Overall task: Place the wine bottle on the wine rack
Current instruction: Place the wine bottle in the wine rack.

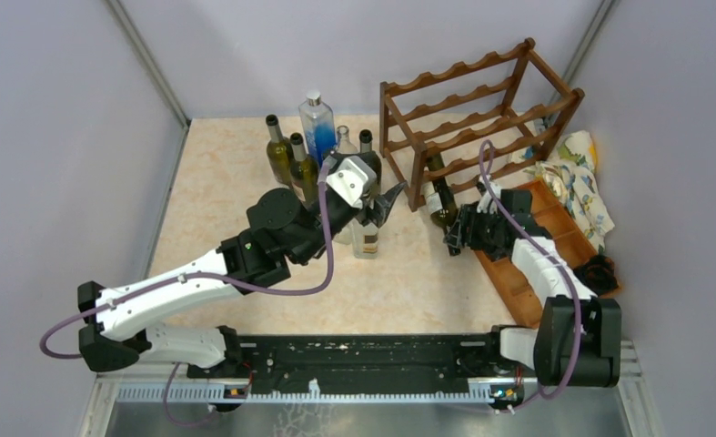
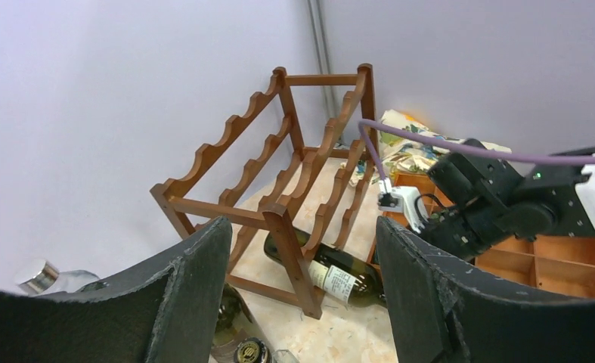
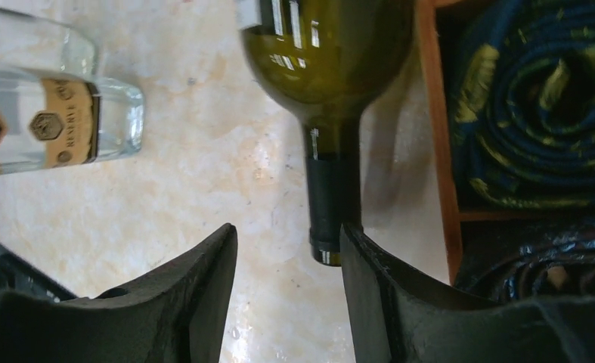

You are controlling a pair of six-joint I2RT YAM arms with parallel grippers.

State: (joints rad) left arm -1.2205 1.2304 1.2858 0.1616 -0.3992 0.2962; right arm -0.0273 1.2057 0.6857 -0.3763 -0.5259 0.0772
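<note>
The wine bottle (image 1: pixel 441 197), dark green with a white label, lies on its side at the bottom of the wine rack (image 1: pixel 481 118). Its base is inside the frame and its neck sticks out toward the near side. The left wrist view shows the wine bottle (image 2: pixel 339 274) passing under the wine rack's (image 2: pixel 279 174) lowest wavy rail. My right gripper (image 1: pixel 457 235) is open just off the neck's tip. In the right wrist view the wine bottle's (image 3: pixel 328 68) black cap ends beside the right gripper's (image 3: pixel 288 231) right fingertip, between the fingers. My left gripper (image 1: pixel 383 202) hangs open and empty over standing bottles, left gripper (image 2: pixel 302 227) facing the rack.
Several bottles stand left of the rack: a clear one with blue liquid (image 1: pixel 317 127), green ones (image 1: pixel 281 150), and a clear labelled one (image 1: pixel 365 238). A flat wooden compartment tray (image 1: pixel 518 282) lies at the right with a patterned cloth (image 1: pixel 579 168) behind it. Walls enclose the table.
</note>
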